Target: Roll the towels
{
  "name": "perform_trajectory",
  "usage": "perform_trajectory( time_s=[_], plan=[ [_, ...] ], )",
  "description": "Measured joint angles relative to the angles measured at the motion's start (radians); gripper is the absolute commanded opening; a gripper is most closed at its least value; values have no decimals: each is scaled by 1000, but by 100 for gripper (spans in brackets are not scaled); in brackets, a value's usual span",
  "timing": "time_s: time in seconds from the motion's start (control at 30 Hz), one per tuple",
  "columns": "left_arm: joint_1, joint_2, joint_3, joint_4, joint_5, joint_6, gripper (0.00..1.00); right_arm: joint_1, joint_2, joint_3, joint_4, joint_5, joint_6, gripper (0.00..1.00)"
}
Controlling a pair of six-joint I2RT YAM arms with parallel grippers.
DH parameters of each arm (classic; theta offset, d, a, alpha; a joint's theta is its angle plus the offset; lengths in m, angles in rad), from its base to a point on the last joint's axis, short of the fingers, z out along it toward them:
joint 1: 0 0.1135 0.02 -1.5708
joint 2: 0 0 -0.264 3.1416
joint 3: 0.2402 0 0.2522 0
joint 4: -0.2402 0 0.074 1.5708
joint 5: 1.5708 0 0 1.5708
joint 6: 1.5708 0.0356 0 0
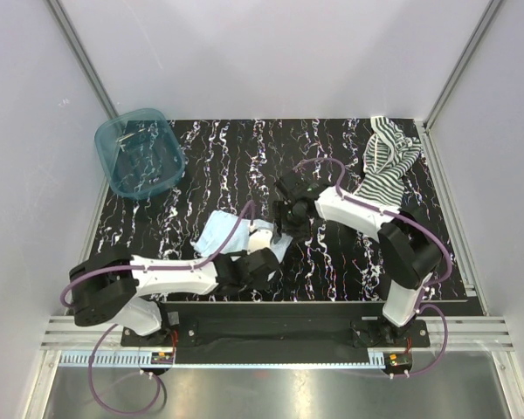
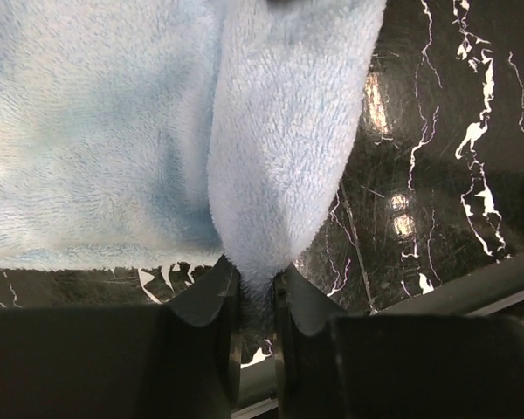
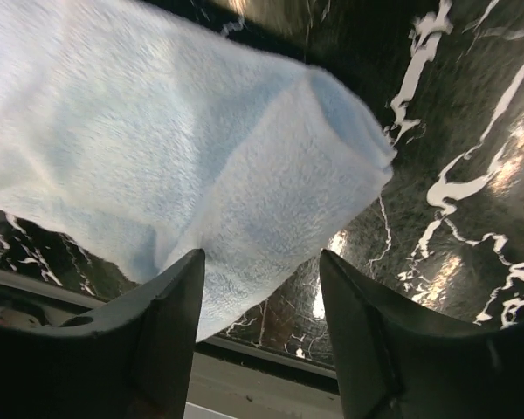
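Pale blue towel (image 2: 96,131) lies bunched — my left gripper (image 2: 255,281) pinches one fold, right gripper (image 3: 262,262) stands spread over it (striped towel (image 1: 389,166) heaped far right).

In the top view the left arm, its cable and both hands cover much of the pale blue towel (image 1: 217,234), so its full outline cannot be told. The left hand (image 2: 255,292) pinches a fold of it. The fold's tip is hidden between the fingers, and the cloth runs off that view's top and left edges. In the right wrist view the towel is likewise cut off at top and left, its lower edge hidden behind one finger of the right hand (image 3: 262,297). The striped towel (image 1: 389,161) lies bunched, its near end behind the right arm. The small things in the teal basket (image 1: 173,140) are too small to name.
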Motion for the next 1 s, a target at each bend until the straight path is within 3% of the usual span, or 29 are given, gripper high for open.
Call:
perform_trajectory(
  time_s=[0.17,0.27,0.43,0.5,0.67,1.0],
  plan=[
    [60,-55,-62,62,103,-23,0,-68,-60,67,-20,-1,-58,66],
    [131,-121,-137,134,193,-67,0,-110,-166,45,31,-18,-80,61],
    [276,-224,-270,213,346,-162,0,-115,-361,-136,266,-172,-43,33],
    [323,-245,-301,234,404,-196,0,-114,-381,-218,386,-259,-8,29],
    [396,-261,-331,262,516,-261,0,-106,-306,-387,685,-412,100,18],
    [466,-205,-349,327,634,-299,0,-97,-28,-483,1155,-542,281,14]
  ],
)
